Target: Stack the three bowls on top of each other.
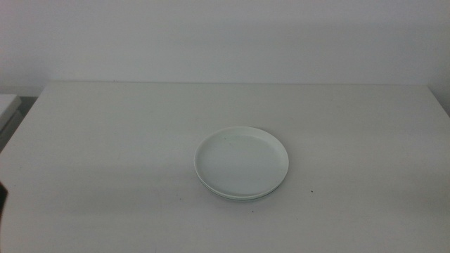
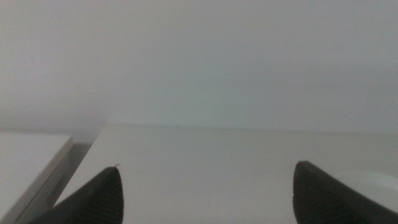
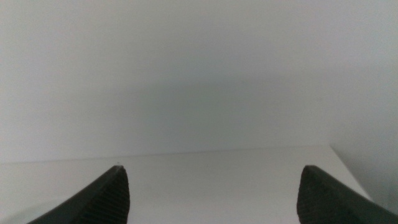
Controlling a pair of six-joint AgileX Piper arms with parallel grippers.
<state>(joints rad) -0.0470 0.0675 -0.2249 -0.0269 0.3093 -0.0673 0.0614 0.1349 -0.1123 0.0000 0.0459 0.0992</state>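
The bowls stand in one stack [image 1: 241, 161] at the middle of the white table [image 1: 105, 140]. The top one is a shallow whitish bowl [image 1: 241, 156]. The mint-green rim of a bowl under it [image 1: 242, 196] shows along the near edge. I cannot make out a third, grey-blue bowl. The stack's edge also shows in the left wrist view [image 2: 373, 186], beside one jaw. My left gripper [image 2: 208, 167] is open and empty, low over the table's left side, away from the stack. My right gripper [image 3: 214, 168] is open and empty, facing the table's far edge and the wall.
A dark sliver [image 1: 2, 198] shows at the middle view's left edge. A lower white surface [image 1: 7, 109] adjoins the table at the far left and also shows in the left wrist view [image 2: 28, 168]. A plain wall stands behind the table.
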